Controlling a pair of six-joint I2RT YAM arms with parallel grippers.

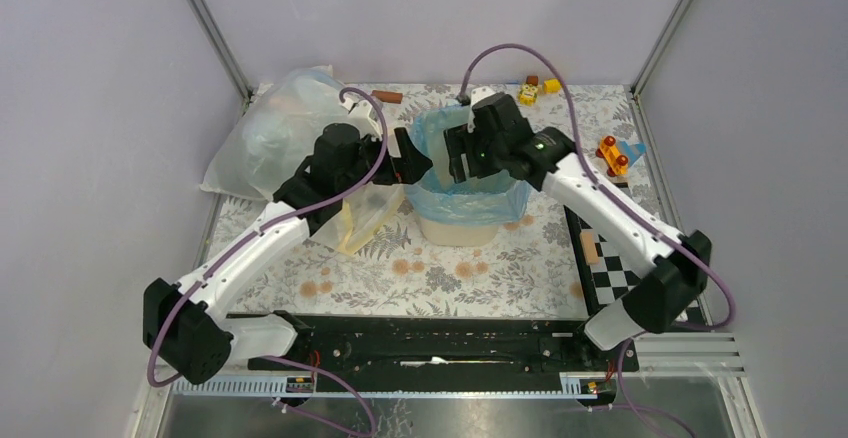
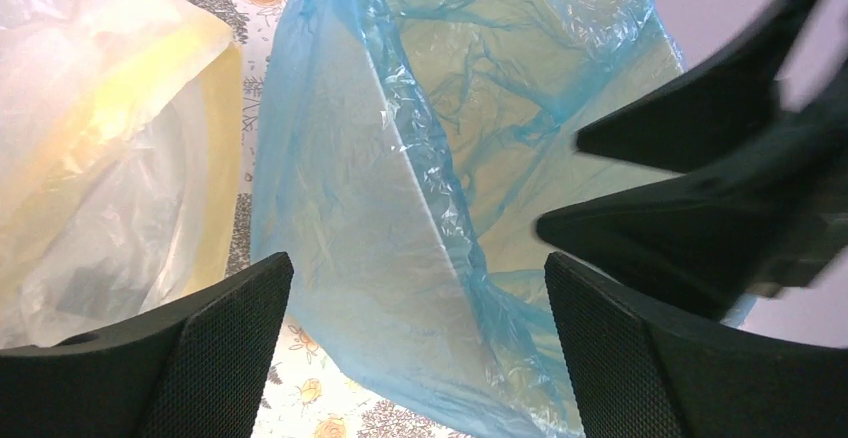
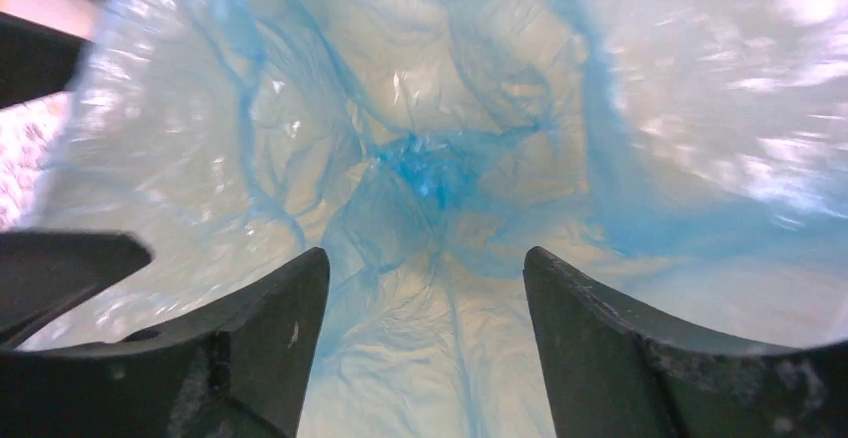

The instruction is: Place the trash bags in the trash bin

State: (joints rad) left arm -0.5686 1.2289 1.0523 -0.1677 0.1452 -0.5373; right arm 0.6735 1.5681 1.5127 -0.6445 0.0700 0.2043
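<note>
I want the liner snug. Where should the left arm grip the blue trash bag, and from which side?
Likely the trash bag where its film drapes outside the trash bin, approached from the bin's left by the left gripper: that fold hangs loose.

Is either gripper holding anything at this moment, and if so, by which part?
Nothing is held. The left gripper is open at the trash bag rim; the right gripper hangs open over the lined trash bin.

1. Your right gripper (image 3: 425, 258) looks down into the light-blue trash bag (image 3: 420, 173), jaws spread wide, gripping nothing.
2. The bag's crinkled bottom lies below your open fingers (image 3: 270, 338).
</note>
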